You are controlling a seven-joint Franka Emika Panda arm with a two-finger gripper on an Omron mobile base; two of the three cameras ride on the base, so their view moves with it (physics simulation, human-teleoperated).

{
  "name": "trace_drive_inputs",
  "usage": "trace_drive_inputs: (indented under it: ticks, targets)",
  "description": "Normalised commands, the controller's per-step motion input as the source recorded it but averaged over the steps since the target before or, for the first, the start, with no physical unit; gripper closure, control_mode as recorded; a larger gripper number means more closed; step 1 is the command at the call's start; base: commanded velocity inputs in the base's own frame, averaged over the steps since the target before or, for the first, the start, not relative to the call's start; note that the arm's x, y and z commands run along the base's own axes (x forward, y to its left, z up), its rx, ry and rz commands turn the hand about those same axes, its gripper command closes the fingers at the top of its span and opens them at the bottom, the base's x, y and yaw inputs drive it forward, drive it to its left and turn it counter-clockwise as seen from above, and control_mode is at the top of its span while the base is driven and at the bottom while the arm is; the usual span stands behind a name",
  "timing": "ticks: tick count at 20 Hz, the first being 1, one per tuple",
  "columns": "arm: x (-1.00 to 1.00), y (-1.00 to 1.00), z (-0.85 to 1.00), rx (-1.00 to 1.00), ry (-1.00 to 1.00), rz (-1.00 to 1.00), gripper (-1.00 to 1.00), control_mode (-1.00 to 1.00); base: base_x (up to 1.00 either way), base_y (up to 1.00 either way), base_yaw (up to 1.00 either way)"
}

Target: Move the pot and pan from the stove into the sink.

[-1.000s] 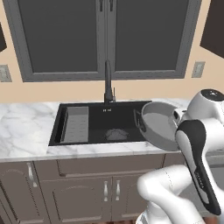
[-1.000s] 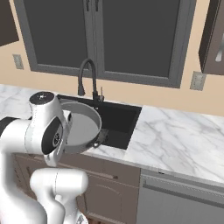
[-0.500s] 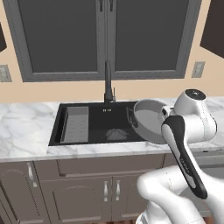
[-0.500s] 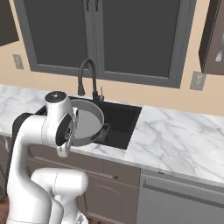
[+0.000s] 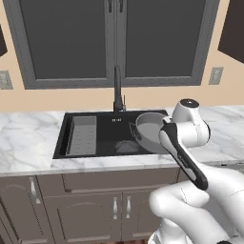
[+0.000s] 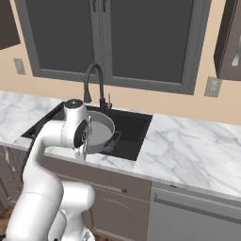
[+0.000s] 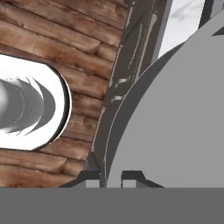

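The grey pot point(image 5: 149, 129) hangs tilted over the right end of the black sink point(image 5: 105, 135), its open side turned up. From the right base view, the pot point(image 6: 100, 132) sits just beyond the white wrist, above the sink point(image 6: 134, 126). My gripper point(image 7: 112, 177) is shut on the pot's rim, and the pot's grey wall point(image 7: 175, 122) rises right beyond the fingertips point(image 7: 91, 176). In both base views the arm hides the grip itself. The pan and the stove are out of view.
A tall dark faucet point(image 5: 116, 90) stands behind the basin, close to the pot. A grey ribbed rack point(image 5: 83, 136) lies in the sink's left part. Marble counter point(image 6: 197, 150) runs to the right, with a dishwasher front point(image 6: 197, 214) below it. Cabinet doors point(image 5: 71, 205) sit under the sink.
The arm has swung left with the pot, carrying it from beside the sink's right edge to above the basin's right end. The grip has stayed shut.
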Motion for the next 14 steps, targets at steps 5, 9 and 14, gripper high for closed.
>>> trace_drive_inputs:
  ticks: [5, 9, 14]
  targets:
    - [0.89, 0.00, -0.24, -0.03, 0.11, 0.08, 1.00, -1.00, 0.00, 0.00, 0.00]
    - [0.93, 0.00, -0.08, 0.00, 0.05, 0.06, 1.00, -1.00, 0.00, 0.00, 0.00]
    - [0.79, -0.05, -0.19, 0.00, 0.09, 0.08, 1.00, -1.00, 0.00, 0.00, 0.00]
